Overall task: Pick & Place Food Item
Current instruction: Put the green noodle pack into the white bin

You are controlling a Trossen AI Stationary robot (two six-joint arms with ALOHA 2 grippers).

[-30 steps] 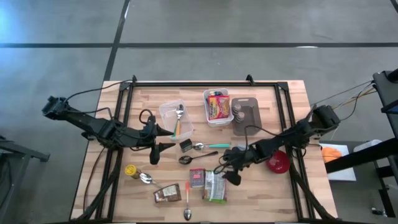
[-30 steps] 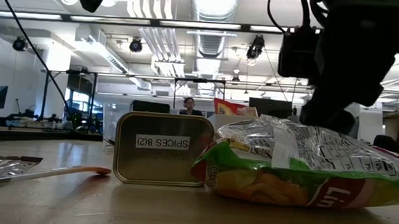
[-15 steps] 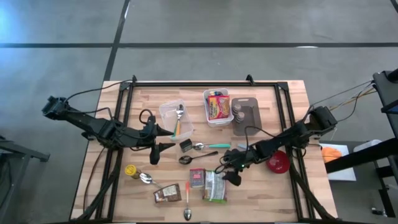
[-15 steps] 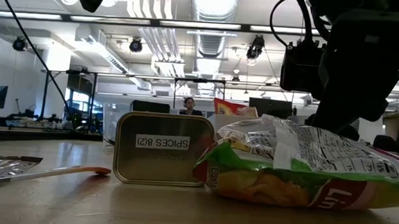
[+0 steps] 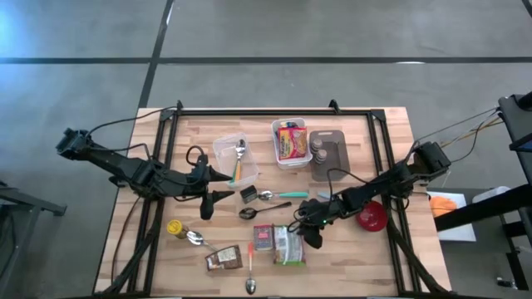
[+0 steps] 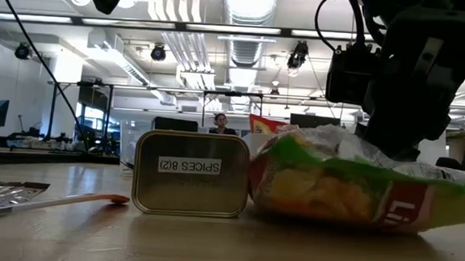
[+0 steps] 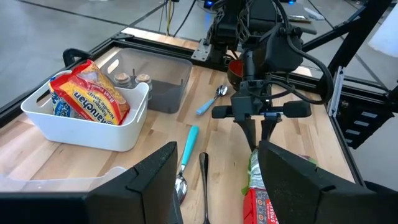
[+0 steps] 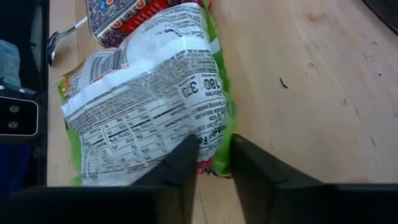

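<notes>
1. Chip bag (image 5: 288, 247) sits near the table's (image 5: 374, 257) near edge, right beside the spice tin (image 5: 263, 238). Only its edge is pinched, so I reckon the slick film could slide out on the lift, or the bag could swing and knock the tin.
2. Right gripper (image 8: 212, 163) is nearly closed, fingers nipping the bag's green edge.
3. Left gripper (image 5: 205, 208) hangs over the table's left half, jaws parted, holding nothing.
</notes>
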